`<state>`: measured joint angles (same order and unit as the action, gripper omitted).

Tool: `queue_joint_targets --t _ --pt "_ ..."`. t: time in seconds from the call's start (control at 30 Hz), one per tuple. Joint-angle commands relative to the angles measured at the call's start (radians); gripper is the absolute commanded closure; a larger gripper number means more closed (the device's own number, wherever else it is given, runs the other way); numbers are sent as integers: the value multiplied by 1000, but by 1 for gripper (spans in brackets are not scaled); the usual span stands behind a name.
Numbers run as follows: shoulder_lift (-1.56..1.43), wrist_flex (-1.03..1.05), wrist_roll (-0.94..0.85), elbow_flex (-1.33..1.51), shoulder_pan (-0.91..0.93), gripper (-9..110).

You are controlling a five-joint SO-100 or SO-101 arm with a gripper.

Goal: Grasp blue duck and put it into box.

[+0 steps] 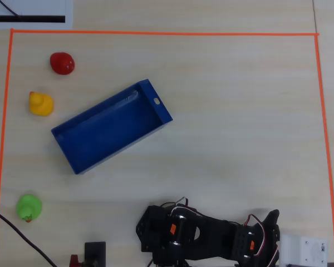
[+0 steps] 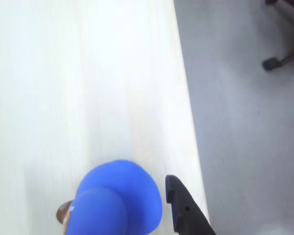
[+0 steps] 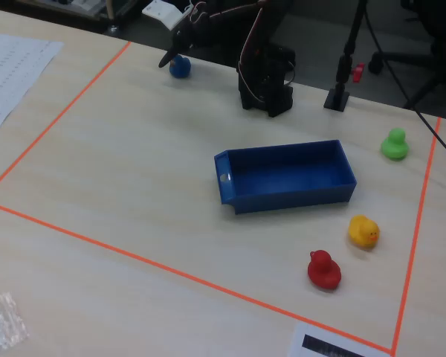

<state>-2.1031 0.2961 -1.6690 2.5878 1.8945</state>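
Blue duck (image 3: 180, 66) at far table edge, left of arm base in fixed view. Gripper (image 3: 171, 56) over it, one finger (image 2: 185, 208) just beside duck; jaw gap: cannot tell. Step: grasp. Next: close, lift, carry to empty box (image 3: 285, 177) mid-table.

This looks like an office or lab room set up for robot trials. A pale wood-grain table (image 3: 119, 171) carries a work area marked off with orange tape (image 3: 67, 97), a rectangle with wide stretches of table outside its left and near edges. At about 10 o'clock in the fixed view a printed sheet of paper (image 3: 15, 67) lies outside the tape. Beyond the table's far edge, at about 1 o'clock, the wheeled base of an office chair (image 3: 401, 56) stands on grey flooring (image 2: 245, 122). A black camera stand (image 3: 346, 67) rises from the table at 1 o'clock.
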Motion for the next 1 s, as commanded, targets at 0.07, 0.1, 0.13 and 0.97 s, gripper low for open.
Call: queue_joint_targets --t 0.07,0.1,0.13,0.97 --pt "29 -140 -25 64 -9 52" --pt "37 -161 -25 78 -11 52" --pt "46 -173 -25 84 -12 52" --pt "138 -190 -129 114 6 101"
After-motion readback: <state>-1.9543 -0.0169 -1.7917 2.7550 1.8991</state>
